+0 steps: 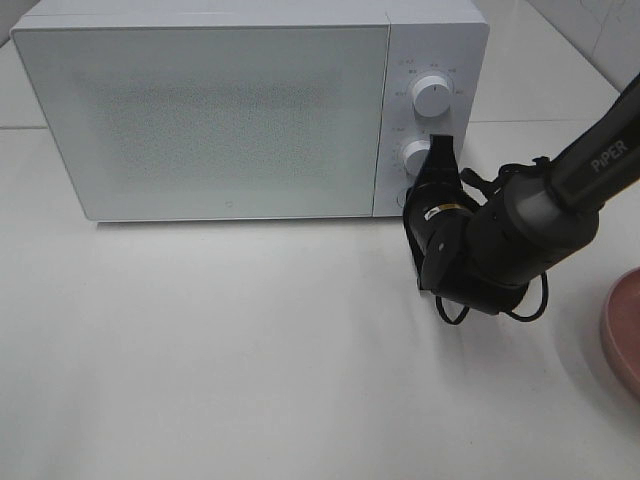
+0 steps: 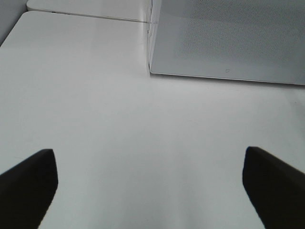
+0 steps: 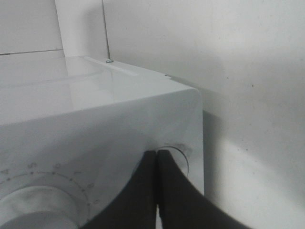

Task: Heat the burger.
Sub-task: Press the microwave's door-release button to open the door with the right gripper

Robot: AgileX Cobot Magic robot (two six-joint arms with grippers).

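Observation:
The burger is out of view. The white microwave [image 1: 200, 110] stands at the back of the table with its door closed. My right gripper [image 1: 440, 145] is shut with nothing between its fingers, and its tips are at the control panel beside the lower dial [image 1: 413, 156]. In the right wrist view the shut fingertips [image 3: 157, 153] rest in front of a small round control [image 3: 178, 155] near the panel's corner. My left gripper [image 2: 147, 191] is open over bare table, a short way in front of the microwave's corner [image 2: 152, 71]. It holds nothing and does not show in the exterior view.
A round pink plate [image 1: 625, 330] shows at the right edge of the table. The upper dial [image 1: 432, 95] sits above the lower one. White table [image 1: 250, 350] stretches in front of the microwave, and more of it lies behind.

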